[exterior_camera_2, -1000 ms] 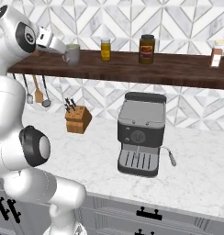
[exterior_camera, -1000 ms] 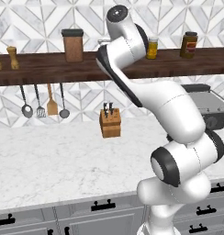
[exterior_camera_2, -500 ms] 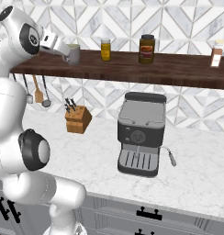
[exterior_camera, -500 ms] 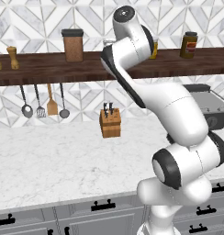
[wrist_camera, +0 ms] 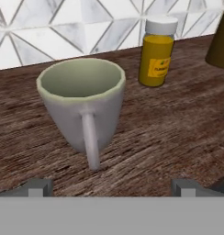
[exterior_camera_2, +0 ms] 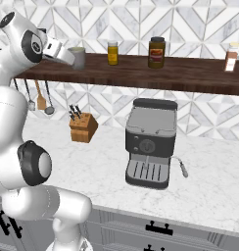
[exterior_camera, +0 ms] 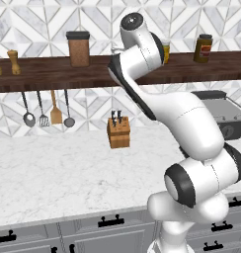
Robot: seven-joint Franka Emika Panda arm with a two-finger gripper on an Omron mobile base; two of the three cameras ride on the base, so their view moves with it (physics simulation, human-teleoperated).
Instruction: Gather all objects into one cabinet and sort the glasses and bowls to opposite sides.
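Gripper (wrist_camera: 111, 186): mine, jaws spread wide, grasping nothing.
Mug: small grey handled mug with pale green inside (wrist_camera: 82, 109), upright, handle facing me.
Shelf: dark wooden wall shelf (wrist_camera: 169, 124), under mug.
Jar: yellow spice jar (wrist_camera: 156, 53) near mug.

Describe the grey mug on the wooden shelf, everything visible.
The grey mug stands upright on the dark wooden shelf. Its body is matte grey and tapers toward the base; the inside is pale green and looks empty, and the rim is slightly faceted. A thin straight handle faces the hand camera. A yellow jar with a white lid stands behind it to one side, apart from it. The open gripper faces the mug without touching it; only the shelf touches it. In the right base view it sits just beyond the hand.
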